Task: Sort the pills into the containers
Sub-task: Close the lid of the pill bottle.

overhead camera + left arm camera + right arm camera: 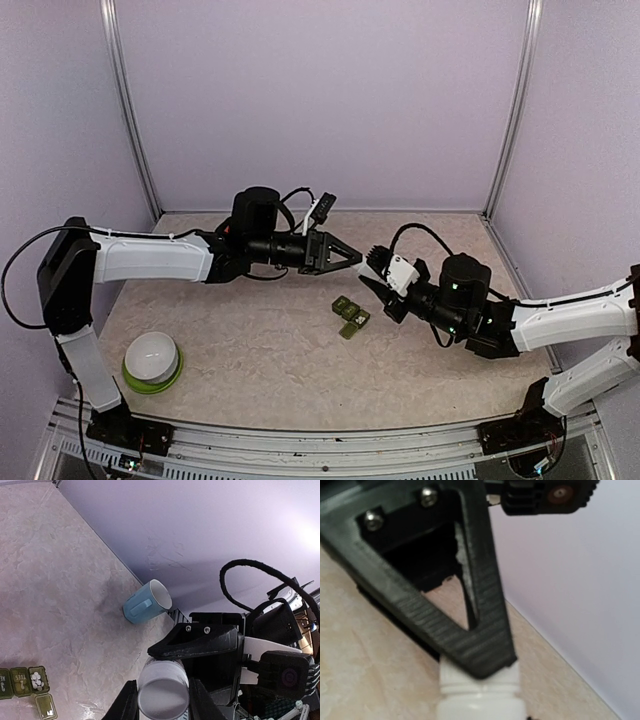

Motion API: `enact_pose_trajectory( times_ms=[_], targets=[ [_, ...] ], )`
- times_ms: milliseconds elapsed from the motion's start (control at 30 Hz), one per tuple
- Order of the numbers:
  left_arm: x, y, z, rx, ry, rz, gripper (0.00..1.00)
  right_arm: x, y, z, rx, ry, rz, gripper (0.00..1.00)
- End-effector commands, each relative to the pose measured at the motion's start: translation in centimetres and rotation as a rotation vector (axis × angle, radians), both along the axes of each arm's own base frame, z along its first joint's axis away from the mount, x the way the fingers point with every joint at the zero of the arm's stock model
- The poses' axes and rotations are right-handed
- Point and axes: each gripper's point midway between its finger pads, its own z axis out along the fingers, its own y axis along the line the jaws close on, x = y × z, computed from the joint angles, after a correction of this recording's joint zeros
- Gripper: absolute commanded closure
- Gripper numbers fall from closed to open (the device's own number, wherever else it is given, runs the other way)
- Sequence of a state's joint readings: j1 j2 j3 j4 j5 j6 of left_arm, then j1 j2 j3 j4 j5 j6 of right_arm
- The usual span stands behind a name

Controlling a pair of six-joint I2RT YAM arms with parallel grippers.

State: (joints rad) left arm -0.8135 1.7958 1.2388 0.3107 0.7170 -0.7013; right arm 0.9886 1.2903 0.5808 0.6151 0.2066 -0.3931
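The dark green containers (350, 313) lie on the table below where the two grippers meet. In the left wrist view the strip (20, 681) shows white pills (37, 680) in its right compartment, with an open lid (45, 706) below it. A small white bottle (162, 695) is held in the air between the arms. My left gripper (162, 702) is shut on one end of it, and one left finger (470, 630) crosses its top above the neck ring. My right gripper (372, 275) holds the bottle's body (480, 705), and its finger (200, 642) lies against the bottle.
A light blue mug (147, 602) stands upright by the right wall. A white bowl on a green dish (152, 360) sits at the front left. Purple walls close in the table at the back and sides.
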Motion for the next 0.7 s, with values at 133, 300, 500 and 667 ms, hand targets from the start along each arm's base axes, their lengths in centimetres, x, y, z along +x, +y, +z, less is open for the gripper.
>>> enact_pose_trajectory(
  times_ms=[133, 300, 500, 667],
  targets=[
    [-2.6, -0.4, 0.8, -0.057, -0.062, -0.085, 0.7, -2.1, 1.9, 5.6, 0.213, -0.006, 0.126, 0.9],
    [-2.8, 0.0, 1.1, -0.061, -0.133, -0.084, 0.69, -2.6, 1.7, 5.9, 0.277, 0.069, 0.153, 0.9],
    [-3.6, 0.1, 1.6, -0.081, -0.208, -0.14, 0.69, -3.7, 2.0, 5.7, 0.323, 0.171, 0.234, 0.9],
    [-4.8, 0.6, 2.1, -0.105, -0.281, -0.206, 0.69, -4.4, 1.5, 5.9, 0.381, 0.247, 0.297, 0.89]
  ],
)
